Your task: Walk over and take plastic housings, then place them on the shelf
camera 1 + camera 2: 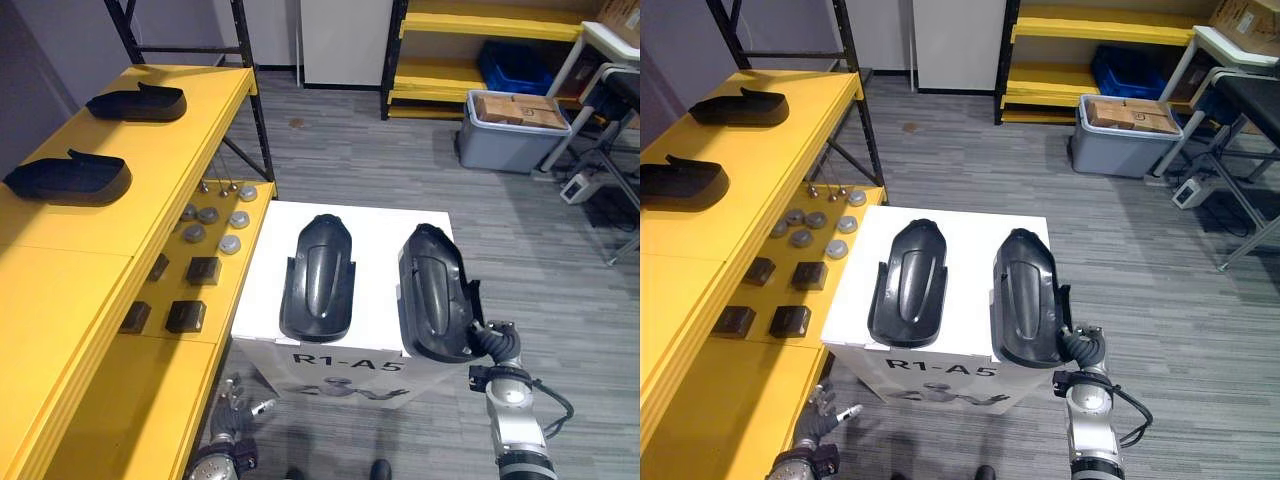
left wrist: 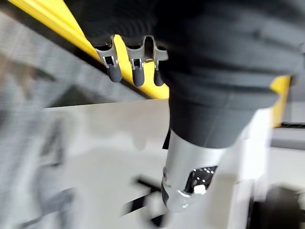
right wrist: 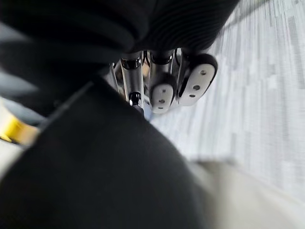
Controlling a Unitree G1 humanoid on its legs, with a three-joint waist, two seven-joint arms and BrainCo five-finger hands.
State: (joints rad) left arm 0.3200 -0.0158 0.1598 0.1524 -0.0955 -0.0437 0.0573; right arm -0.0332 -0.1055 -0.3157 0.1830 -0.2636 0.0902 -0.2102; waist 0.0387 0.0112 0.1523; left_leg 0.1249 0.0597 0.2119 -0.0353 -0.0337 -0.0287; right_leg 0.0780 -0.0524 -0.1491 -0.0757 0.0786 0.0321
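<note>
Housings (image 1: pixel 318 278), four, two shelved, right robot hand (image 1: pixel 490 342) grasping one, left robot hand (image 1: pixel 232 412) released

a parts store or workshop floor: long yellow shelves (image 1: pixel 170 150) on black steel uprights (image 1: pixel 243 40), black plastic housings (image 1: pixel 138 102) and rows of small metal parts (image 1: pixel 208 214) laid out on them, a grey bin (image 1: pixel 500 150) of cardboard boxes (image 1: pixel 520 108), a blue crate (image 1: pixel 515 68) on further racking (image 1: pixel 440 75), a white carton (image 1: pixel 375 225) on grey plank-pattern flooring (image 1: pixel 380 150).

Right hand (image 1: pixel 488 338) apparently curled, left (image 1: pixel 230 408) slack
</note>
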